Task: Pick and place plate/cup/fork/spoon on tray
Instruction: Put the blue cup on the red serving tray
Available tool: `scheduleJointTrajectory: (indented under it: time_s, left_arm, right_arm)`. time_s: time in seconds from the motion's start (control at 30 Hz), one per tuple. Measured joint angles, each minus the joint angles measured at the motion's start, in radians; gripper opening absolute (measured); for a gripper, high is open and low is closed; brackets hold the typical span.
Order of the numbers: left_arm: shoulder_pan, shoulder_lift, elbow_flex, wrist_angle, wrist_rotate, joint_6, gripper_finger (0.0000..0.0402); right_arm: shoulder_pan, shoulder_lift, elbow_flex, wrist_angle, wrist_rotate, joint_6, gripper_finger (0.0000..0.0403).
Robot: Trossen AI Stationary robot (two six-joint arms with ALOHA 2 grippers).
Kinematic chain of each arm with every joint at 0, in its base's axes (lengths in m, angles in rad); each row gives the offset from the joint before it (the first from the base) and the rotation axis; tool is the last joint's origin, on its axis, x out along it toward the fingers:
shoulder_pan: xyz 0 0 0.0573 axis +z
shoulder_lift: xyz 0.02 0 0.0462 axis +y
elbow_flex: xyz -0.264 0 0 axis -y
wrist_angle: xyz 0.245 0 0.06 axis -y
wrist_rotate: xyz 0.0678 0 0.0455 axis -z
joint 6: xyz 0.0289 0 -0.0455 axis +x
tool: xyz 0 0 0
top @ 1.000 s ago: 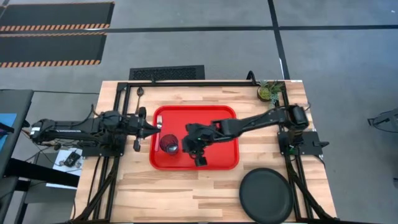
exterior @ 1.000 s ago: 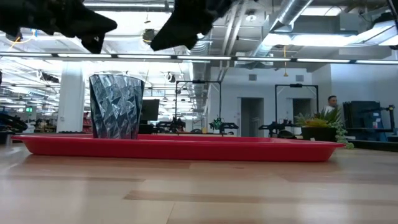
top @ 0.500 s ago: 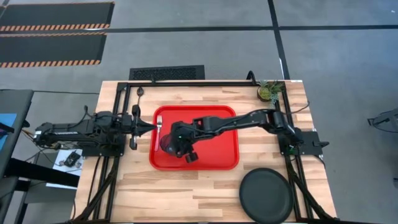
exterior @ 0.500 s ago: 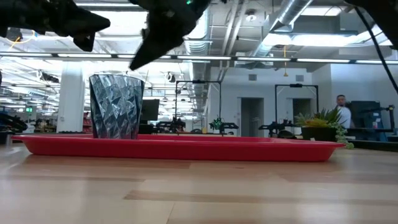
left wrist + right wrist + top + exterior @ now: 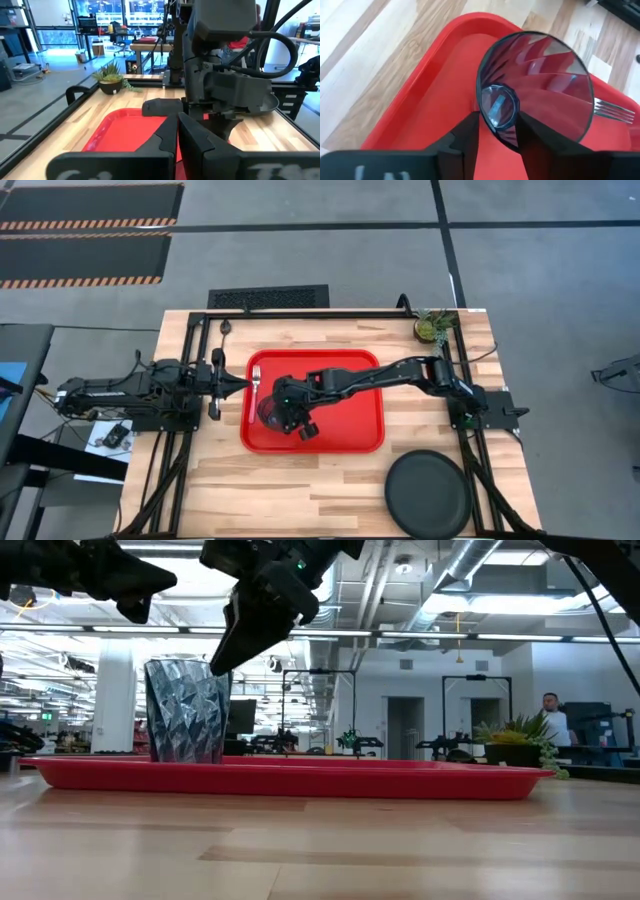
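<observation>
I see the right tool (image 5: 283, 412) left of frame centre, fingers spread either side of the cup (image 5: 535, 87), gripping nothing; the cup stands upright on the tray (image 5: 355, 435). Left tool (image 5: 240, 384) waits closed, empty.

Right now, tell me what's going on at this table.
The right gripper is over the red tray, down at the cup standing on it, its jaws open on either side of the cup's rim. The fork already lies on the tray. The black plate and the spoon are both on the table off the tray. The left gripper waits just beside the tray, jaws shut.
</observation>
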Motion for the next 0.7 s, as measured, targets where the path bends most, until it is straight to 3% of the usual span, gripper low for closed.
scheduleJointTrajectory:
  time_s: [0.43, 0.7]
  left_arm:
    - [0.000, 0.000, 0.000, -0.011, 0.000, -0.001, 0.0000]
    - [0.000, 0.000, 0.000, -0.011, 0.000, -0.003, 0.0000]
  right_arm:
    - [-0.010, 0.000, 0.000, -0.043, -0.007, 0.000, 0.0081]
    - [-0.014, -0.020, 0.000, -0.094, -0.005, 0.033, 0.0011]
